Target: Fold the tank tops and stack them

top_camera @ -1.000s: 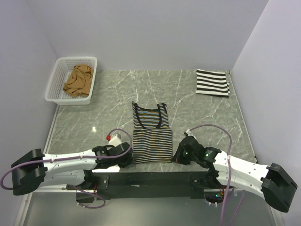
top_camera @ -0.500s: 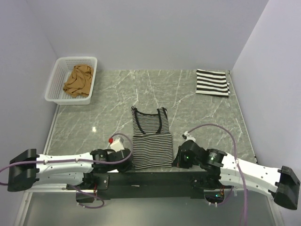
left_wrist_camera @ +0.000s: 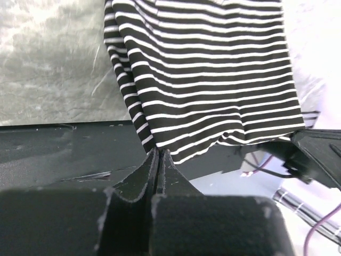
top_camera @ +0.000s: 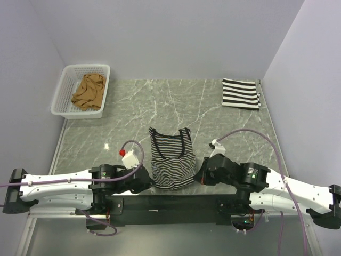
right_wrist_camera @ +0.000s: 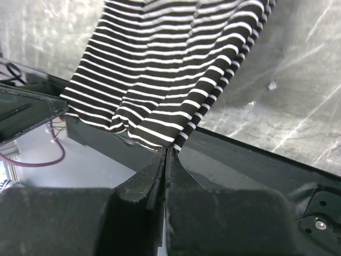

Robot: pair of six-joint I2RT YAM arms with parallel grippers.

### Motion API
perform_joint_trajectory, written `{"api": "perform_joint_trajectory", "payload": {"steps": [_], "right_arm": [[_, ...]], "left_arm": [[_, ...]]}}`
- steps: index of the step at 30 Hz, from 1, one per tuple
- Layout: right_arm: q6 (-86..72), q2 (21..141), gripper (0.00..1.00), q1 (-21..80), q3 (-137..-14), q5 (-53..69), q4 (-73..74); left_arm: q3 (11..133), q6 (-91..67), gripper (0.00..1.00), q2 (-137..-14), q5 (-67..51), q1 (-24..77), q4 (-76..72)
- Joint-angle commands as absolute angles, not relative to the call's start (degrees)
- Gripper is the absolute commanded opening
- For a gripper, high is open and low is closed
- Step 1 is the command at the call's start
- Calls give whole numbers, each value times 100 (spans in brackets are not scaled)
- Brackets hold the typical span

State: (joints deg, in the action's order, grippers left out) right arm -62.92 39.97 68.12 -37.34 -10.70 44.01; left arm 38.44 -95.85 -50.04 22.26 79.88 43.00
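Thin striped top (top_camera: 171, 160): in the middle of the table (top_camera: 229, 133), close to the front edge. Its straps lie on the table. Its bottom edge is held up by both grippers.
Left gripper (left_wrist_camera: 159, 154): fingers pressed tight together, pinching the top's bottom left corner.
Right gripper (right_wrist_camera: 166, 151): fingers pressed tight together too, pinching the bottom right corner.
Hard to see: how much cloth sits between the fingers. It looks like just a little bit of the edge.
How the top will act: I think it is soft, light and floppy. It hangs loose between the two grippers. It will not break, but it may slip out of a small pinch.
Where to hold: the two bottom corners, one in each gripper, are a good place. Both should move together to keep the fold straight.
Bold striped top (top_camera: 241, 94): folded, at the far right corner of the table.
Brown top (top_camera: 89, 90): bunched up in the white basket (top_camera: 59, 109), far left.
Job so far: one top looks folded, and two are not.
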Motion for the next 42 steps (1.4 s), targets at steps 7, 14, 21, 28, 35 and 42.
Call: {"api": "perform_joint_trajectory", "payload": {"steps": [7, 14, 21, 28, 35, 42], "right_arm": [[-5635, 4526, 0, 6207, -4658, -1161, 4334], [-4634, 5201, 0, 4695, -4868, 139, 3595], [-3833, 6836, 0, 3298, -5808, 1010, 2989], [-3331, 9086, 14, 2321, -7143, 1565, 2541], [-2962, 10231, 49, 2092, -8183, 687, 2979], [-3436, 8791, 63, 2127, -6027, 544, 2076]], "left_arm": [[4570, -9098, 1, -4500, 2795, 7358, 4632], [4719, -7070, 1, -4937, 1355, 5040, 3420], [5500, -6004, 0, -6475, 115, 3236, 2278], [6678, -5423, 11, -8848, -667, 2207, 1126], [7856, -4747, 59, -10485, -704, 1776, 1027], [7542, -4763, 57, -9880, 246, 1802, 1802]]}}
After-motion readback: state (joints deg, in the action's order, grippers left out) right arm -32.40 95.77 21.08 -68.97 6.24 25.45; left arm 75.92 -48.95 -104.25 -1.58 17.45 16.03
